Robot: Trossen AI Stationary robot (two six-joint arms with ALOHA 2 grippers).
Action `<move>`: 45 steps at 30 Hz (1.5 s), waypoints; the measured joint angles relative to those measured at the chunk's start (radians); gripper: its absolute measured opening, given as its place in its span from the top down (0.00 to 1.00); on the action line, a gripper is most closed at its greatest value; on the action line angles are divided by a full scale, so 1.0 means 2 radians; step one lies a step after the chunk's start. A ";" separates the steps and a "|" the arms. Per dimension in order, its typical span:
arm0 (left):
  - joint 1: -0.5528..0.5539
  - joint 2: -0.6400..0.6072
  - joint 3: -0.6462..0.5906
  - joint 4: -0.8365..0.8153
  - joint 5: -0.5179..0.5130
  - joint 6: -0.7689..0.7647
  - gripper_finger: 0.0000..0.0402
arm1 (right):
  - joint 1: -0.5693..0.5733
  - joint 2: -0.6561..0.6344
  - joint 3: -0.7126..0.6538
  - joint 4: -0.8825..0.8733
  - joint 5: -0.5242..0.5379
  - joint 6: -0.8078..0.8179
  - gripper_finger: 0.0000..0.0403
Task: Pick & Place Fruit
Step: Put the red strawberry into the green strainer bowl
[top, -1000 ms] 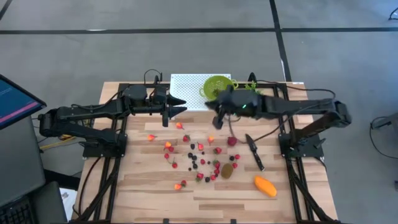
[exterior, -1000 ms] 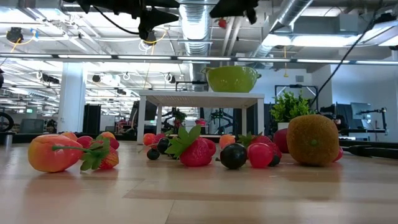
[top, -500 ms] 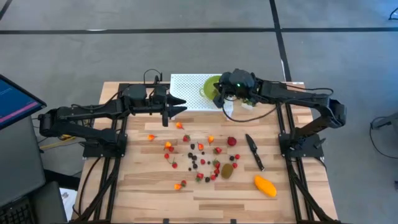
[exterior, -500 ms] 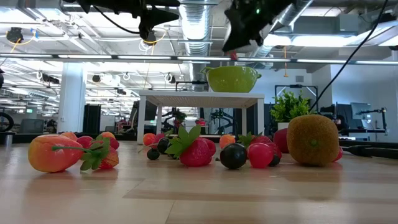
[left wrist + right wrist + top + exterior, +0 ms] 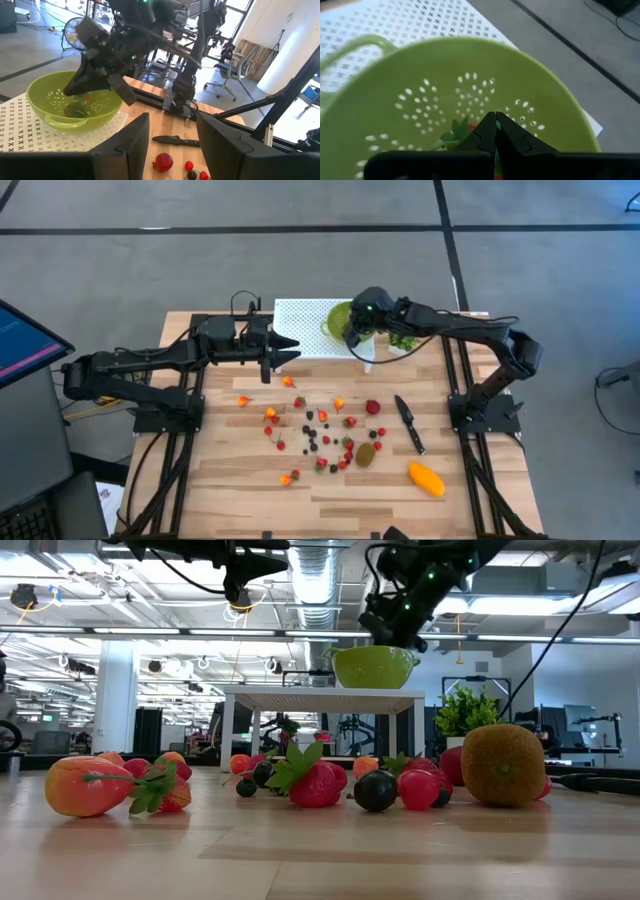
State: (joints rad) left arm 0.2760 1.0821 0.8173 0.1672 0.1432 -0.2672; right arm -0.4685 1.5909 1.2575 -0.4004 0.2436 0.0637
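While most of the fruit is lying scattered on the wooden table (image 5: 240,480), the right gripper (image 5: 352,330) is hanging over the green colander (image 5: 338,315), its fingers pinched together; whether a small piece is caught between them cannot be told from these views. The right wrist view is showing one red berry with a green leaf (image 5: 462,129) sitting on the colander's floor, and the left wrist view hints at a little red and green there too. By that showing the job is looking only just begun, with nearly everything left to move.

The left gripper (image 5: 288,350) is waiting just beside the colander's white perforated stand (image 5: 300,330), its fingers standing partly apart and holding nothing.

In front of the colander, toward the table's near edge, one brown kiwi (image 5: 366,453) is lying at the edge of the berry cluster, and one orange-yellow mango (image 5: 427,478) is lying farther off, nearest the table's edge. One larger red fruit (image 5: 373,407) is sitting between the colander and the kiwi. Roughly two dozen small red, orange and dark berries (image 5: 318,442) are spread around; they are too small to count exactly. One black knife (image 5: 409,423) is lying beside the kiwi, and one small green plant (image 5: 402,338) is standing next to the colander.
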 joint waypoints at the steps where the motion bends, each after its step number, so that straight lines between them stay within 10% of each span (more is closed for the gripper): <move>1: 0.000 0.000 0.000 0.000 0.000 0.000 0.60 | 0.000 0.001 0.000 -0.001 0.000 0.000 1.00; 23: 0.000 0.000 0.000 0.009 0.000 0.000 0.60 | 0.017 -0.039 0.036 0.017 -0.036 -0.007 0.72; 45: 0.000 0.000 0.000 0.015 0.000 0.000 0.60 | 0.269 -0.146 0.115 -0.105 -0.023 -0.002 0.77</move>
State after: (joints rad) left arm 0.2760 1.0821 0.8173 0.1967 0.1432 -0.2672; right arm 0.0692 1.2996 1.4883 -0.6107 0.1974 0.0593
